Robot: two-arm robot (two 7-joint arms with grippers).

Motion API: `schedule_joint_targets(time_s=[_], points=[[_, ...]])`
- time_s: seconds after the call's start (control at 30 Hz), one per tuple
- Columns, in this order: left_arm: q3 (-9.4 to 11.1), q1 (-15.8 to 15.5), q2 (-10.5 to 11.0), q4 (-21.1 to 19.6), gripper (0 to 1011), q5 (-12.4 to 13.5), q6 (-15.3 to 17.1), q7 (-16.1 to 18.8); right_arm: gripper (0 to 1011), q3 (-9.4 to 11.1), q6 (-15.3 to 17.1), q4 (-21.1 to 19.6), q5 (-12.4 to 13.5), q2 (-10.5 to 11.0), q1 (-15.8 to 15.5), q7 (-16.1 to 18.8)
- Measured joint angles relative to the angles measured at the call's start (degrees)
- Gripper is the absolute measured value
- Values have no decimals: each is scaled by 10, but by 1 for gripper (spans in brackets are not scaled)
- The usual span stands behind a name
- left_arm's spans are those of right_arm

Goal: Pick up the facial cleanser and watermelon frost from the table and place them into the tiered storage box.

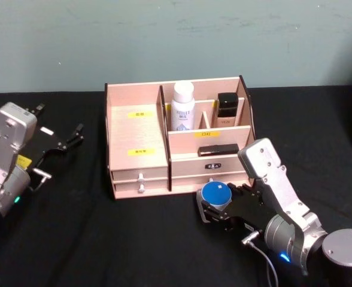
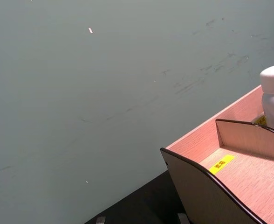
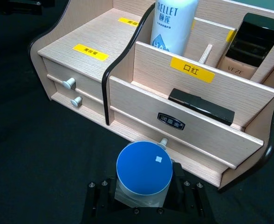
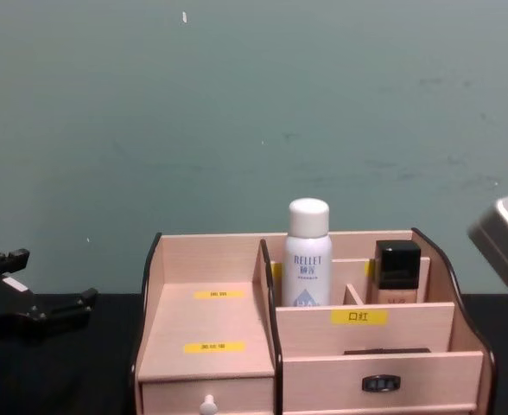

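Right pincer [image 1: 217, 207] grips an upright blue-lidded jar [image 1: 216, 194], likely watermelon frost, just before the tiered storage box [image 1: 137, 128], poised for lifting in; left pincer [image 1: 65, 139] parked aside.

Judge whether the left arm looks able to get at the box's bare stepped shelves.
Probably yes. The left gripper sits open off to the left of the tiered storage box, nothing between, and those shelves are open above. The right gripper, holding the blue-lidded jar at the box's front, is clear.
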Motion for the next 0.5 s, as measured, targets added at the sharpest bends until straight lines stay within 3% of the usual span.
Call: schedule_joint_targets(time_s=[0.3,0.5], points=[[0,0,0,0,1001,0,0,0,718,0,0,0,0,0,0,0],[0,0,0,0,1001,0,0,0,718,7,-14,-8,-1,4,-5,18]])
